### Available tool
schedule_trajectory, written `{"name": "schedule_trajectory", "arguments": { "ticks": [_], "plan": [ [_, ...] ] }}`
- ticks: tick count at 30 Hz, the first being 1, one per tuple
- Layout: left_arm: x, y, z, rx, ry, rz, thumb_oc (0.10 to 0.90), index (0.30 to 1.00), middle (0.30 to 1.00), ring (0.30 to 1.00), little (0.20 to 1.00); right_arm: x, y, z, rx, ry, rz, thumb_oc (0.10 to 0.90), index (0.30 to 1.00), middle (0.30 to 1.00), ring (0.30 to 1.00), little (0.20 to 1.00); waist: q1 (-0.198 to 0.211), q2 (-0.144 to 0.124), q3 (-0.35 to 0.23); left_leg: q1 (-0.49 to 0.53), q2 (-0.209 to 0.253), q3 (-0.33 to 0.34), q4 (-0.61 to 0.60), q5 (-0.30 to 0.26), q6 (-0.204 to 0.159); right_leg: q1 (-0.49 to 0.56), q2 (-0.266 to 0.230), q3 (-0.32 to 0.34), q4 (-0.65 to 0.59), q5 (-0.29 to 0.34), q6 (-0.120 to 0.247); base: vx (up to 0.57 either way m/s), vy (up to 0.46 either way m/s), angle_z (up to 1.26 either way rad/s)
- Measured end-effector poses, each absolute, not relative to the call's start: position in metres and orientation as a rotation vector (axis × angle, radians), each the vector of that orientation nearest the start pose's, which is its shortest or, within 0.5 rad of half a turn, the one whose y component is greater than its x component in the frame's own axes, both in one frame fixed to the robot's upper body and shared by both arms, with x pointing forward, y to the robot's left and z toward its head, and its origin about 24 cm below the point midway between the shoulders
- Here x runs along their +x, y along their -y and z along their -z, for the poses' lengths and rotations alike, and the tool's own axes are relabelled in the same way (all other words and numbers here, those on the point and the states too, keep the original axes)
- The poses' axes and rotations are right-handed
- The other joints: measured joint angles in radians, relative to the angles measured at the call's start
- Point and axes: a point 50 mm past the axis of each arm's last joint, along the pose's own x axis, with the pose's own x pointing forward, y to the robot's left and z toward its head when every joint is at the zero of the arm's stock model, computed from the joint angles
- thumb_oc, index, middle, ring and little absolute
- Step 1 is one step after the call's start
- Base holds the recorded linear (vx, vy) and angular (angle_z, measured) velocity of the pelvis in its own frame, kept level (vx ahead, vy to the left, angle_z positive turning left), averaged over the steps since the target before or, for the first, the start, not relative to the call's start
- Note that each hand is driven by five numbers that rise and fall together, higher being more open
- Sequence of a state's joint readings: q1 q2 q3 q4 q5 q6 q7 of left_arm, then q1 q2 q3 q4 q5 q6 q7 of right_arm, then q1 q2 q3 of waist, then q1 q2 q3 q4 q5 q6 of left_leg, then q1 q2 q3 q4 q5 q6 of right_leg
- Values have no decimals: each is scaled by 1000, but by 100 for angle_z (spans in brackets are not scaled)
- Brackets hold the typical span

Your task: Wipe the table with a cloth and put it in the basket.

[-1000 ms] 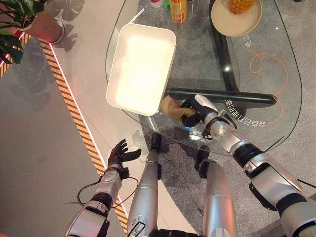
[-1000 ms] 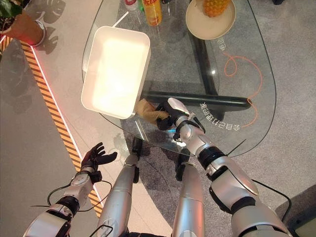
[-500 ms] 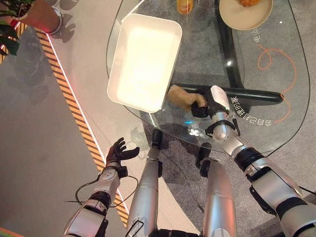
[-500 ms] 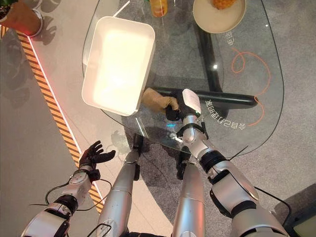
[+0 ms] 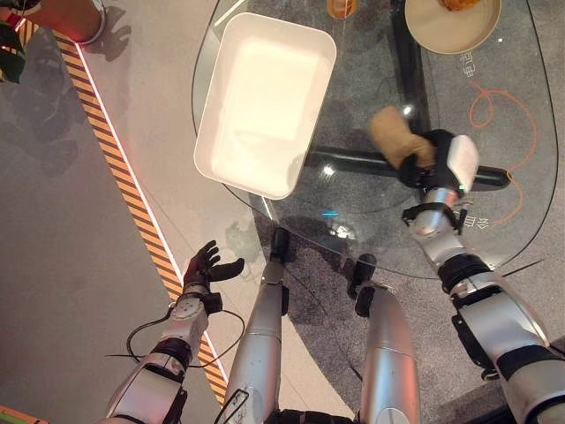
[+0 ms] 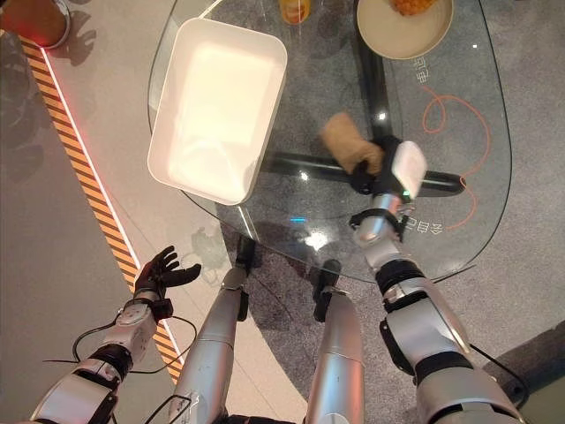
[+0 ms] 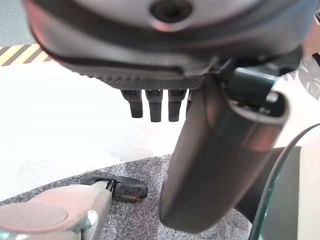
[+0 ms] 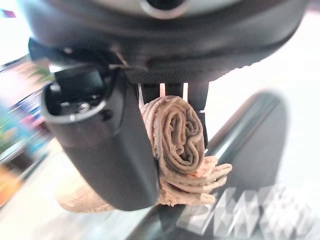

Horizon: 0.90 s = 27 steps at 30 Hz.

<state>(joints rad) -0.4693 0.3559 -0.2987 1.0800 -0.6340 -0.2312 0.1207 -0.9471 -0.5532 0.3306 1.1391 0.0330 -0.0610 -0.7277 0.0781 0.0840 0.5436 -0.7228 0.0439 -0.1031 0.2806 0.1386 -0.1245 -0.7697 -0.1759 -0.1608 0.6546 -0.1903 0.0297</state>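
Tan cloth (image 8: 177,145) bunched in folds, right hand (image 5: 439,161) fingers pinching it, left hand (image 5: 201,268) fingers spread

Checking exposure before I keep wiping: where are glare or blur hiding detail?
Left eye view: white basket floor is blown out; small glints on the glass table. Right wrist view: cloth in the right hand is sharp, background blurred. Left wrist view: floor glare behind the open left hand.

left robot hand (image 5: 201,268): low at side, fingers spread | right robot hand (image 5: 434,161): extended forward, fingers curled
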Motion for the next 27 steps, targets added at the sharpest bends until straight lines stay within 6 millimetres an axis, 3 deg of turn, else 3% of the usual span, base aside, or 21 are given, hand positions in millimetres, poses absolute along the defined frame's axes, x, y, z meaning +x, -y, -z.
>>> {"name": "schedule_trajectory", "arguments": {
  "ticks": [6, 27],
  "plan": [
    [298, -242, 32, -31, -398, -259, 800, 900, 900, 900, 900, 364, 317, -140, -635, -19, 943, 100, 300, 300, 300, 200, -19, -1, 0, 1, 1, 0, 0, 0, 2, 8, 2, -1, -14, 7, 4, 0, 0, 0],
    [300, -258, 26, -27, -392, -256, 800, 900, 900, 900, 900, 351, 334, -122, -406, -125, 1051, 100, 300, 300, 300, 200, -25, -2, 0, 3, 1, 1, -2, -4, 11, 17, 3, -1, -32, 15, 8, 0, 0, 0]
  ]
}}
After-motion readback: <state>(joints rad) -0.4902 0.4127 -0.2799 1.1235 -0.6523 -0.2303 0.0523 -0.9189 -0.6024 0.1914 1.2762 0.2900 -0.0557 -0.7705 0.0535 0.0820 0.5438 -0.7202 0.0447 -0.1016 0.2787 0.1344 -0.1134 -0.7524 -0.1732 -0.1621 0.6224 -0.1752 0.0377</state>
